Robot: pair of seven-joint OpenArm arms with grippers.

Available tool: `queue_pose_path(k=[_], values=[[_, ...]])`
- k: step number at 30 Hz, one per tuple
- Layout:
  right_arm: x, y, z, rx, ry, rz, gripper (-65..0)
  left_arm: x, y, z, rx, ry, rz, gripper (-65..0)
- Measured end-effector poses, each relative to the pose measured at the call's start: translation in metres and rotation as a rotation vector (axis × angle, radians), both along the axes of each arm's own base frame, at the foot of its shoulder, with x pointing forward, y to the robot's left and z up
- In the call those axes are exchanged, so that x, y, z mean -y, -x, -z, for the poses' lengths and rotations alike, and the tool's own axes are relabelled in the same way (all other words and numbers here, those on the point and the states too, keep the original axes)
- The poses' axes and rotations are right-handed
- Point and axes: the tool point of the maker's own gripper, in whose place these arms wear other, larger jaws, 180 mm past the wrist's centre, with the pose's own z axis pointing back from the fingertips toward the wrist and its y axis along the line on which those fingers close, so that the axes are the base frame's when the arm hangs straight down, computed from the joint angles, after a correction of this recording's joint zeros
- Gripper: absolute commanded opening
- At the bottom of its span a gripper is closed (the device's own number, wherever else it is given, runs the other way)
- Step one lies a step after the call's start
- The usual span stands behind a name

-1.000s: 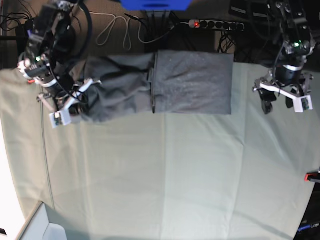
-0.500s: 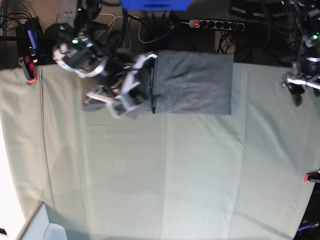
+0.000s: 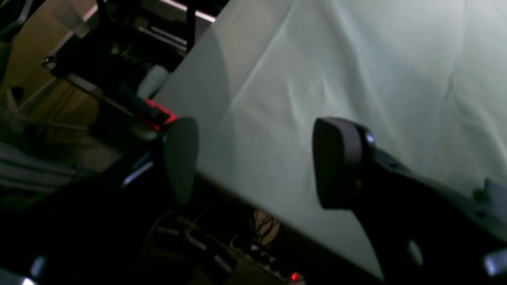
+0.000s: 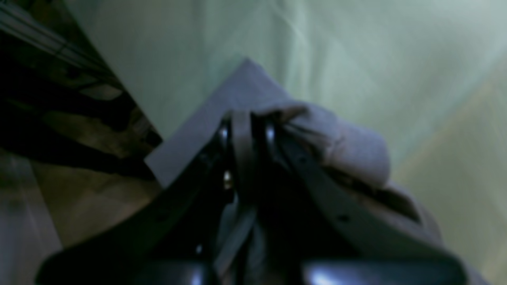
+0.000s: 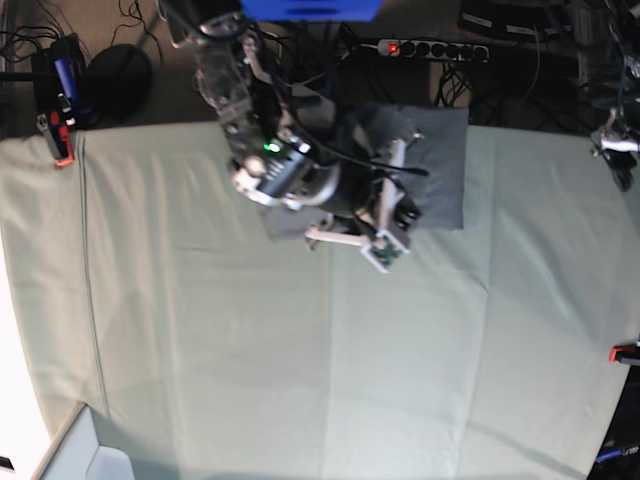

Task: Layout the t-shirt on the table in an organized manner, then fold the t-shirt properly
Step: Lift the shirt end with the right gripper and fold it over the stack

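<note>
The grey t-shirt [image 5: 440,165] lies at the table's [image 5: 300,350] far edge, partly covered by my right arm. My right gripper [image 5: 395,215] hovers over its front edge. In the right wrist view that gripper [image 4: 245,122] is shut on a bunched fold of the t-shirt [image 4: 348,150], lifted above the pale green table [image 4: 356,59]. My left gripper [image 5: 618,148] is at the far right edge of the base view, off the shirt. In the left wrist view the left gripper [image 3: 257,162] is open with nothing between its fingers [image 3: 336,162], over the table [image 3: 356,79] near its edge.
A power strip [image 5: 430,47] and cables lie behind the table's far edge. Red clamps sit at the left edge [image 5: 60,140] and right edge [image 5: 625,352]. A white box corner [image 5: 85,450] shows at the front left. A blue object [image 5: 310,8] is at the top.
My right arm has swung from the table's left side to the right, carrying the shirt's left part over its right half. The left arm has drawn back toward the right edge.
</note>
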Motion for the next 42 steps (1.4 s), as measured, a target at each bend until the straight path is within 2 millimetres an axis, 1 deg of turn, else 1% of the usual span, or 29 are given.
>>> queue_pose_path(k=[3,5,8,12,14,15,16,18,19,21,22,23,25,27,28,29,30,31,32,34,36,37,40,42], values=[[-0.017,0.001,0.004,0.009,-0.009,-0.051,-65.0,-0.001,0.002,0.002,-0.007,-0.001,-0.002,-21.5],[-0.026,0.007,0.009,0.005,-0.012,-0.085,-65.0,0.0,0.001,0.001,-0.002,0.003,-0.001,-21.5],[-0.04,0.015,0.023,-0.018,-0.015,-0.132,-65.0,-0.001,0.001,0.001,-0.003,0.002,-0.001,-21.5],[-0.046,0.021,0.045,-0.055,-0.014,-0.151,-65.0,-0.001,0.001,0.002,-0.005,0.002,-0.002,-21.5],[-0.047,0.019,0.052,-0.065,-0.017,-0.148,-65.0,-0.001,0.001,0.001,-0.004,0.001,-0.002,-21.5],[-0.046,0.016,0.055,-0.065,-0.011,-0.149,-64.4,-0.001,0.001,0.001,-0.005,0.001,-0.002,-21.5],[-0.045,0.012,0.056,-0.06,-0.007,-0.148,-61.3,-0.001,0.002,0.002,-0.006,0.001,-0.002,-21.5],[-0.047,0.007,0.052,-0.032,0.005,-0.168,-52.7,-0.001,0.001,0.002,-0.005,0.002,-0.001,-21.5],[-0.05,0.006,0.046,-0.014,0.001,-0.18,-47.7,-0.001,0.0,0.001,-0.002,0.002,-0.001,-21.5],[-0.06,0.011,0.034,0.018,-0.021,-0.207,-39.1,0.001,-0.001,0.002,0.0,0.005,0.003,-21.5],[-0.066,0.017,0.028,0.032,-0.029,-0.228,-36.2,0.001,-0.002,0.002,0.0,0.005,0.004,-21.5],[-0.072,0.024,0.021,0.048,-0.039,-0.255,-34.5,0.001,-0.002,0.002,0.0,0.005,0.003,-21.5],[-0.083,0.037,0.003,0.08,-0.081,-0.281,-34.2,0.001,-0.001,0.002,0.0,0.005,0.002,-21.5],[-0.086,0.041,-0.024,0.126,-0.143,-0.272,-34.2,0.001,-0.003,0.001,0.003,0.006,0.003,-21.5],[-0.084,0.037,-0.036,0.155,-0.168,-0.256,-34.2,0.001,-0.003,0.001,0.005,0.005,0.003,-21.5],[-0.075,0.028,-0.046,0.177,-0.185,-0.223,-34.2,0.001,-0.002,0.001,0.004,0.005,0.003,-21.5],[-0.061,0.017,-0.053,0.202,-0.192,-0.181,-34.2,0.001,-0.002,0.001,0.0,0.003,0.003,-21.5],[-0.041,0.004,-0.053,0.222,-0.172,-0.131,-34.1,0.0,-0.002,0.002,-0.001,0.003,0.002,-21.5],[-0.022,-0.007,-0.051,0.234,-0.149,-0.085,-34.0,0.0,-0.002,0.001,0.0,0.002,0.003,-21.5],[0.012,-0.016,-0.039,0.228,-0.094,-0.02,-33.8,0.0,-0.004,0.0,0.004,0.001,0.005,-21.5],[0.036,-0.02,-0.028,0.208,-0.051,0.028,-33.5,0.001,-0.011,-0.003,0.027,0.006,-0.001,-21.5],[0.048,-0.023,-0.027,0.211,-0.045,0.06,-33.5,0.003,-0.014,-0.004,0.037,0.01,0.004,-21.5],[0.076,-0.036,-0.026,0.217,-0.026,0.141,-33.5,0.007,-0.019,-0.003,0.044,0.014,0.013,-21.5],[0.085,-0.033,-0.025,0.205,-0.032,0.175,-33.4,0.011,-0.022,-0.002,0.034,0.014,0.028,-21.5]])
